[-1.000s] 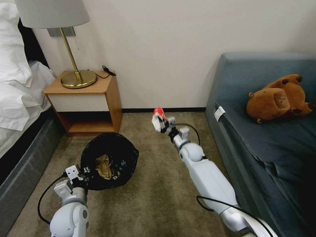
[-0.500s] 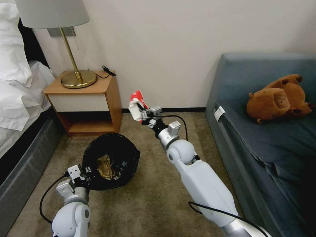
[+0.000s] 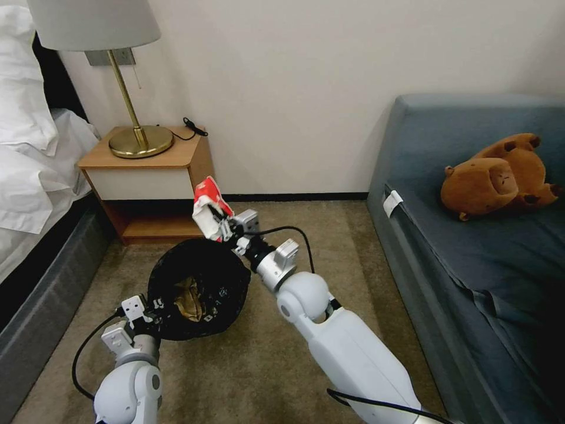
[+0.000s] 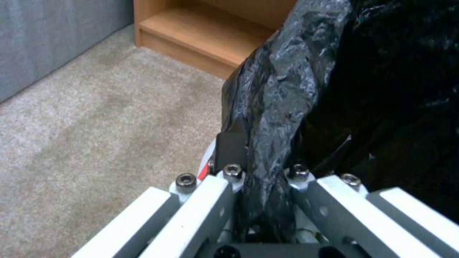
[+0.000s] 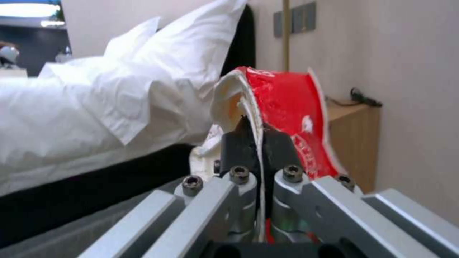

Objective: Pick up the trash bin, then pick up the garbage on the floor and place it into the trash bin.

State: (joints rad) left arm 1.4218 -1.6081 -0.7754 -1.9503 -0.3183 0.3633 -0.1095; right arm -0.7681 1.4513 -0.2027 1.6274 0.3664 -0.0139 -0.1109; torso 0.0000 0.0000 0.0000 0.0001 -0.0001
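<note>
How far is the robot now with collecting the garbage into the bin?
Done: the left gripper holds up the black-bagged trash bin by its rim, a crumpled brown paper bag already inside. In hand: the right gripper pinches the red-white crumpled wrapper above the bin's far rim. Left: releasing it.

Wrapper (image 3: pixel 209 207): red outside with white print, white inside. Bin liner (image 3: pixel 220 277): glossy black, crinkled. Paper bag (image 3: pixel 189 298) inside it: brown. Carpet (image 3: pixel 276 353): beige-brown. Nightstand (image 3: pixel 150 182): orange wood, white drawer front. Sofa (image 3: pixel 471 247): slate blue. Plush toy (image 3: pixel 497 176): brown.
</note>
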